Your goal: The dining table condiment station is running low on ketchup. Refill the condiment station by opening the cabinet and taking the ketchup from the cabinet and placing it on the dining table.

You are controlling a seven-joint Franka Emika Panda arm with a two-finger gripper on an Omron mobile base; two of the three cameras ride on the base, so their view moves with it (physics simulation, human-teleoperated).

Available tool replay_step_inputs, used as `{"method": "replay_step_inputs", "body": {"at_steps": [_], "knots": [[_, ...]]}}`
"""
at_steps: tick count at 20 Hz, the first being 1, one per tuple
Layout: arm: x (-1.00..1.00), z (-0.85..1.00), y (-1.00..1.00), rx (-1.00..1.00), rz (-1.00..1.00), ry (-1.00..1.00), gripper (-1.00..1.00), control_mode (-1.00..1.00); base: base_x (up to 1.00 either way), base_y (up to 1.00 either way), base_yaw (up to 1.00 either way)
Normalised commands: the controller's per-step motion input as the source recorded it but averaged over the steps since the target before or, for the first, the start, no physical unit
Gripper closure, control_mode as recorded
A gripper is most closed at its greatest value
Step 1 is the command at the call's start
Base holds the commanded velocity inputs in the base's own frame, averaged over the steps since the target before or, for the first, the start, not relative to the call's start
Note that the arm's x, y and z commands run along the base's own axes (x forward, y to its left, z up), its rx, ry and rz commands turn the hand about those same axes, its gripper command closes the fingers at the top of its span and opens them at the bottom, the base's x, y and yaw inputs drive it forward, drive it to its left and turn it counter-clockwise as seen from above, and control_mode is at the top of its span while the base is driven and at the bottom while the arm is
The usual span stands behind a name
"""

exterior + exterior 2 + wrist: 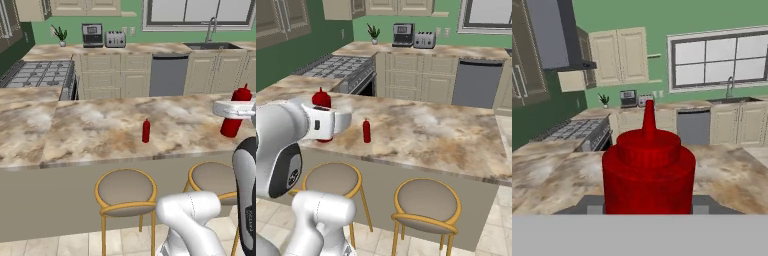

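Marbled dining table, claw pinching ketchup, second red bottle, no readable labels

A rendered home kitchen: beyond the jaws runs a marbled table with round stools tucked under it. Farther off stand a gas stove, a dishwasher, a sink under a window, beige cabinets (green walls behind), plus a toaster and coffee machine.

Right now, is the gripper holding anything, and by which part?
Yes. The gripper is closed on the ketchup, around its body just below the cap, bottle upright over the dining table.
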Motion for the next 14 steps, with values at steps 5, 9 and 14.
{"method": "replay_step_inputs", "body": {"at_steps": [5,9,14], "knots": [[0.50,0.00,-0.30,0.00,0.16,0.13,1.00,-1.00,0.00,0.00,0.00],[0.53,-0.09,-0.08,0.00,0.15,0.01,1.00,-1.00,0.00,0.00,0.00],[0.56,-0.20,0.00,0.00,0.08,-0.03,1.00,-1.00,0.00,0.00,0.00]]}}
